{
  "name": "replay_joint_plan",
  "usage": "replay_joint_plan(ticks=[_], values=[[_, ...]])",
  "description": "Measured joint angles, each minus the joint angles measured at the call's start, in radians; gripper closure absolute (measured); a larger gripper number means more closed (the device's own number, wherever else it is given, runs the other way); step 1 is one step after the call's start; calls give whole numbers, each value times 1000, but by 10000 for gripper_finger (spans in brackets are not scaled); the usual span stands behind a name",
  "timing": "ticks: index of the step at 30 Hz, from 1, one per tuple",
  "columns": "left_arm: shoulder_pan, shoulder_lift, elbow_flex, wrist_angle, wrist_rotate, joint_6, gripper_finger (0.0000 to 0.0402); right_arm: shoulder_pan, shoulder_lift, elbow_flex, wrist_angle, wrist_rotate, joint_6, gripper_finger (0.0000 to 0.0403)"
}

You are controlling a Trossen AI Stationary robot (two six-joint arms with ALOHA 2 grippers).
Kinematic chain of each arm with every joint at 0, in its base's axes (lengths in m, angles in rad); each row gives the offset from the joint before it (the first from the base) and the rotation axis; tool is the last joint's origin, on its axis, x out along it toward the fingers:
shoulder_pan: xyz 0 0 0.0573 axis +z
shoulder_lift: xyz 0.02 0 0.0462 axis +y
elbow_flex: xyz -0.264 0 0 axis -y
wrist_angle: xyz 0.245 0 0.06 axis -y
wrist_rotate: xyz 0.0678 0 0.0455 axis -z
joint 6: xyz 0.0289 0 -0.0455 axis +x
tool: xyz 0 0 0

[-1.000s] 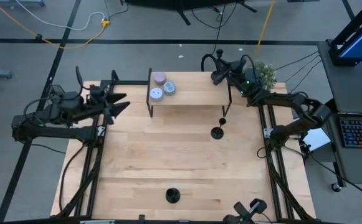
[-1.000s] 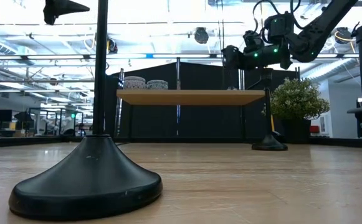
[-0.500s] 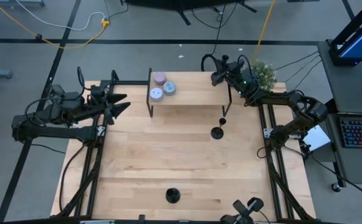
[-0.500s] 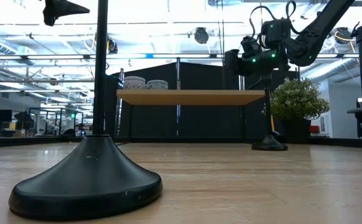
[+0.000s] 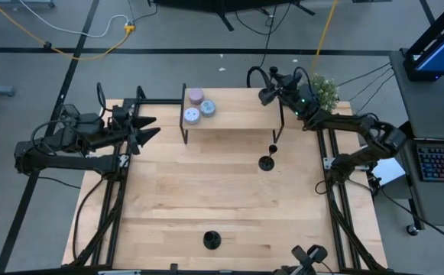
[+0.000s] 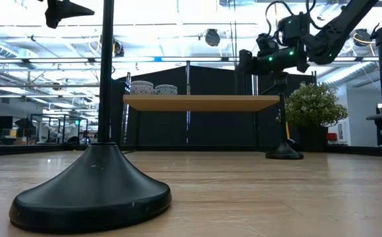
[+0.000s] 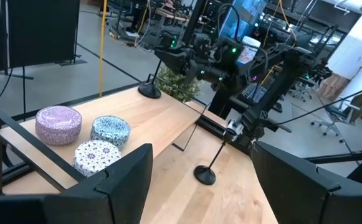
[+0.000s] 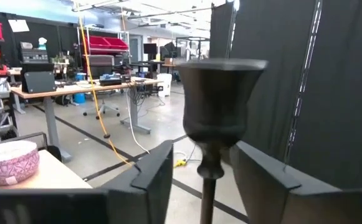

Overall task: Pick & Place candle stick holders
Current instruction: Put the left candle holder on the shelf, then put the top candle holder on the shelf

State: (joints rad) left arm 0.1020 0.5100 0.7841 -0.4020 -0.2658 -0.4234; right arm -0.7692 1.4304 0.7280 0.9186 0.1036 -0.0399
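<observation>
You have one candle stick holder (image 5: 269, 91) standing on the raised shelf (image 5: 237, 114) between the right gripper's (image 5: 268, 88) parted, releasing fingers, and two holders (image 5: 267, 161) (image 5: 212, 241) wait on the table (image 5: 206, 191); the left gripper (image 5: 147, 127) hangs open, empty.

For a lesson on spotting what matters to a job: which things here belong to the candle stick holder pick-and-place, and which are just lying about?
Job:
holder on the shelf
holder on the table beside the shelf
holder at the near edge

Lying about:
candle tins
potted plant
keyboard
</observation>
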Motion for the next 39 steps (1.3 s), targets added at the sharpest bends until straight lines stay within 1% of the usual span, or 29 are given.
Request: replay_joint_plan(ticks=[3, 7, 11, 15, 19, 23, 27, 30, 33, 37, 39], values=[[0, 0, 0, -1, 5, 7, 121, 0, -51, 0, -65, 0, -3, 217], [0, 0, 0, 0, 11, 22, 121, 0, -138, 0, -252, 0, 1, 182], [0, 0, 0, -1, 37, 29, 121, 2, -235, 0, -455, 0, 1, 166], [0, 0, 0, -16, 57, 29, 121, 22, -343, 0, -644, 0, 1, 168], [0, 0, 0, -23, 58, 29, 121, 62, -455, 0, -772, -6, 1, 177], [0, 0, 0, -22, 79, 28, 121, 113, -564, 0, -885, -93, 25, 183], [0, 0, 0, -22, 115, 22, 121, 171, -652, 0, -982, -220, 90, 187], [0, 0, 0, -22, 118, 22, 121, 228, -691, 0, -1012, -287, 155, 191], [0, 0, 0, -22, 118, 22, 121, 300, -700, 1, -1004, -318, 210, 196], [0, 0, 0, -36, 118, 22, 121, 405, -685, 28, -1012, -318, 229, 201], [0, 0, 0, -50, 118, 17, 121, 444, -669, 68, -1071, -318, 237, 202]])
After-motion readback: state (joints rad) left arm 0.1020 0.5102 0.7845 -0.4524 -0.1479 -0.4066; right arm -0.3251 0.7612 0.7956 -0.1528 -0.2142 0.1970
